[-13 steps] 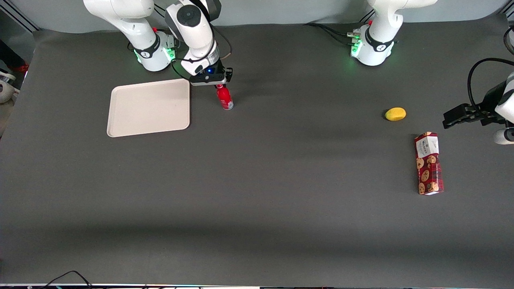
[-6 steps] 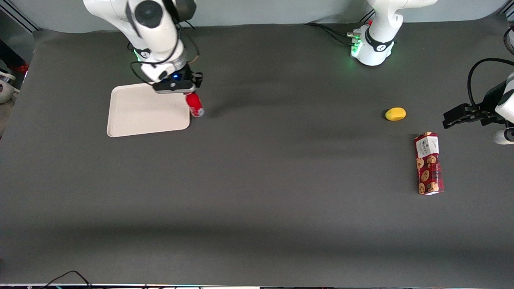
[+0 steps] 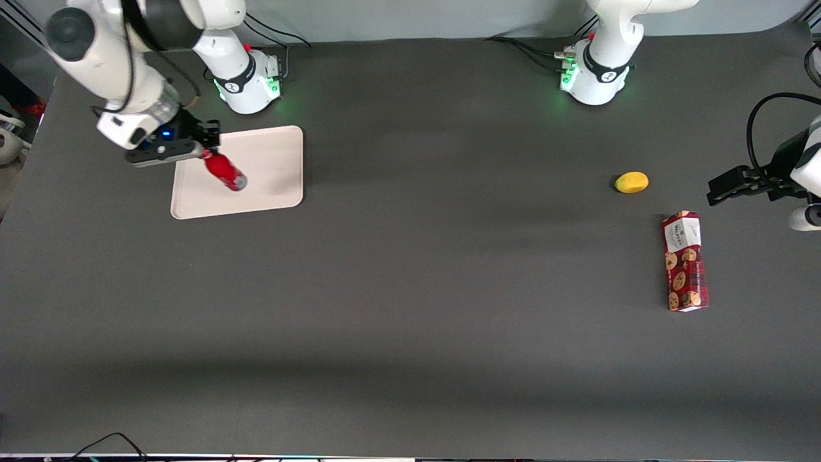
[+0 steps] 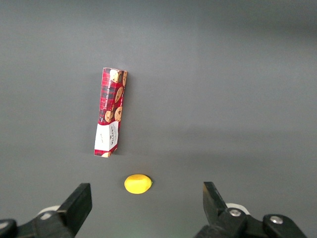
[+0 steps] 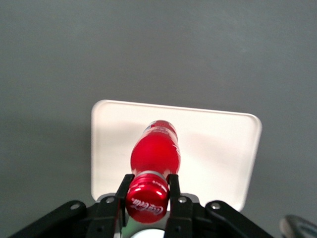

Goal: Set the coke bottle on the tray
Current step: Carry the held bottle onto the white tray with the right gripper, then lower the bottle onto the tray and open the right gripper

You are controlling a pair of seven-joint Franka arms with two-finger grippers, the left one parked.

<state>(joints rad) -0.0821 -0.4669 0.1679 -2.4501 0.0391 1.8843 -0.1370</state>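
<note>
The small red coke bottle hangs nearly upright in the air above the cream-beige tray, held by its cap end. My right gripper is shut on the bottle's cap, over the tray's edge toward the working arm's end of the table. In the right wrist view the coke bottle points away from the camera over the tray, its red cap with white script pinched between the gripper's two black fingers. The bottle's silvery base points down at the tray.
A yellow lemon-like object and a red cookie box lie toward the parked arm's end of the table; both also show in the left wrist view as the yellow object and the cookie box. The right arm's base stands by the tray.
The gripper has carried the coke bottle sideways from beside the tray to above it, toward the working arm's end. The bottle still hangs nearly upright.
</note>
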